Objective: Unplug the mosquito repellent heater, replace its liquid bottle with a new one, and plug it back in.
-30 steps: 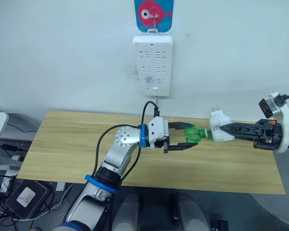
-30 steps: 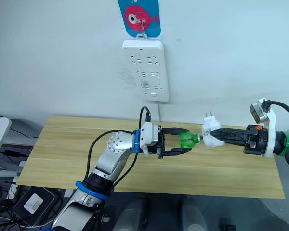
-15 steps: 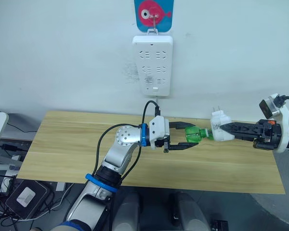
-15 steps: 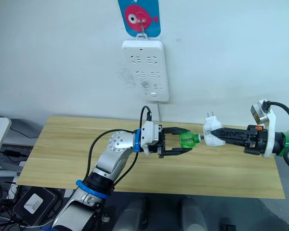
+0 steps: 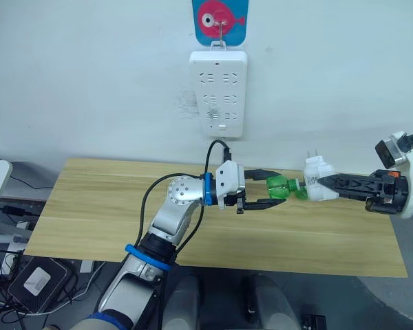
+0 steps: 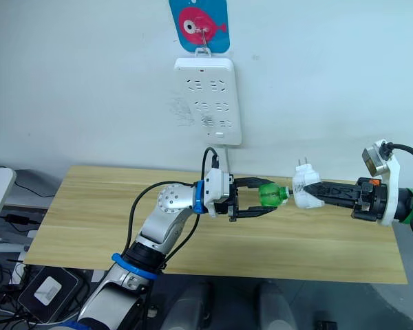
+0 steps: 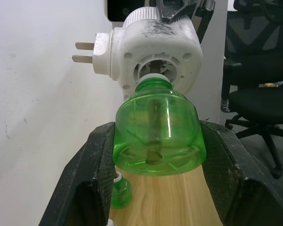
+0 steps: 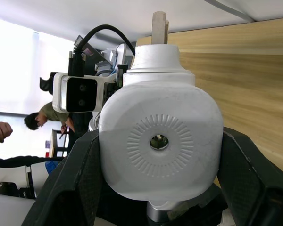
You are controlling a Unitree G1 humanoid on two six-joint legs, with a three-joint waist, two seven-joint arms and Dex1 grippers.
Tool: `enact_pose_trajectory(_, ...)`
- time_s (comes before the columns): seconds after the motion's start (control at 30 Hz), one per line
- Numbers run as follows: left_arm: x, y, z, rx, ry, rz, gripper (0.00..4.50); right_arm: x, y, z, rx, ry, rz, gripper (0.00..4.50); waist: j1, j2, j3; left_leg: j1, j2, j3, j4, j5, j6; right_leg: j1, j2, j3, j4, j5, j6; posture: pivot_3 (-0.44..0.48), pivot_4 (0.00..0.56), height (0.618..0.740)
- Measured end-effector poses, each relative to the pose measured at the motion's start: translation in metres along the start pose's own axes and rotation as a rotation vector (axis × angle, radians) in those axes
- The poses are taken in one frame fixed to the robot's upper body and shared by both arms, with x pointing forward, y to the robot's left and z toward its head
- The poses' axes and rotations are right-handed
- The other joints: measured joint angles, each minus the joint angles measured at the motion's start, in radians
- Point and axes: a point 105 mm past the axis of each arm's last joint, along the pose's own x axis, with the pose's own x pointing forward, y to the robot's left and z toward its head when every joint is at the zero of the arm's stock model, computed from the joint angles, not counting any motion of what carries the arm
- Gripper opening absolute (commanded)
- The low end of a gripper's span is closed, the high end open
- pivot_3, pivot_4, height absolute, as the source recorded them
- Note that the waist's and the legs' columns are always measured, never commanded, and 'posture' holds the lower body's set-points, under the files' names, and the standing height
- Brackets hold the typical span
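2 grippers met above the table [image 5: 110, 220]: the right gripper [image 5: 321, 184] clamped the mosquito repellent heater [image 5: 315, 185] steady while the left gripper [image 5: 281, 192] pinched its liquid bottle [image 5: 281, 188], apparently to twist it free.

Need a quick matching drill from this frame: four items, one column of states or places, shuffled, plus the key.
Items:
1. mosquito repellent heater
2. green bottle with wick
3. spare green bottle
4. power strip

States:
A. hanging on the wall
B. standing on the table
C. held between the right tool's fingers
D. between the left tool's fingers, neck at the heater

Pairs: 1-C, 2-D, 3-B, 4-A
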Motion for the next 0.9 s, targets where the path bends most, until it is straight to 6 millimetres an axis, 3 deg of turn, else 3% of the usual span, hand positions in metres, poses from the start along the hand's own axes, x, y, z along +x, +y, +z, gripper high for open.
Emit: enact_pose_trajectory(0.9,-0.0032,-0.0061,0.0019,-0.016,-0.008,-0.025,2.25,0.002,-0.0034,0.0049,0.031,0.0,-0.004,2.97,0.0,0.0,0.0,0.0,0.0,0.0,0.0,0.0,0.0,0.0,0.0,0.0,0.0,0.0,0.0,-0.099,0.284,0.74)
